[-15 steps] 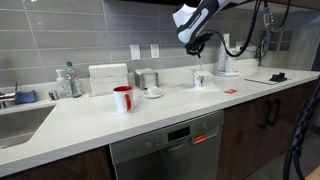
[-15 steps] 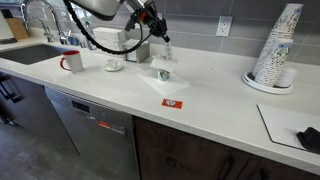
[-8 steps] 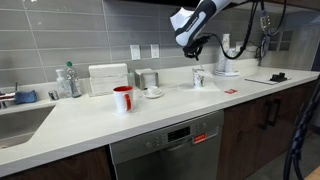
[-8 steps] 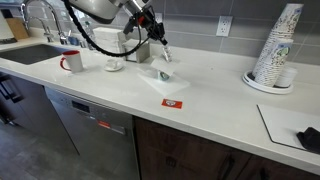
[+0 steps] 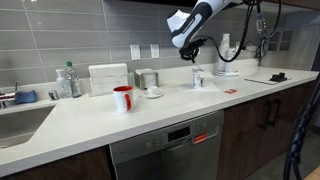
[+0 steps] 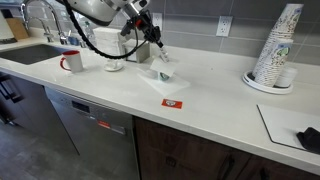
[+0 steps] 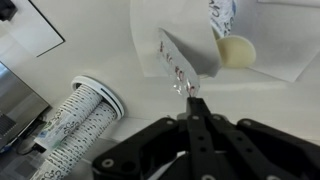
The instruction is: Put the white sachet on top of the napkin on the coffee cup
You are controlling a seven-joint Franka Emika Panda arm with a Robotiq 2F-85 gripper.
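At the lower left of the wrist view you have a stack of printed paper cups (image 7: 82, 112). At centre, your gripper (image 7: 190, 100) has its jaws clenched on one corner of the white sachet (image 7: 180, 62). The sachet is thin, light, limp paper that will likely flutter, so an edge pinch suits it. At upper right, the coffee cup (image 7: 236, 50) sits just beyond it.
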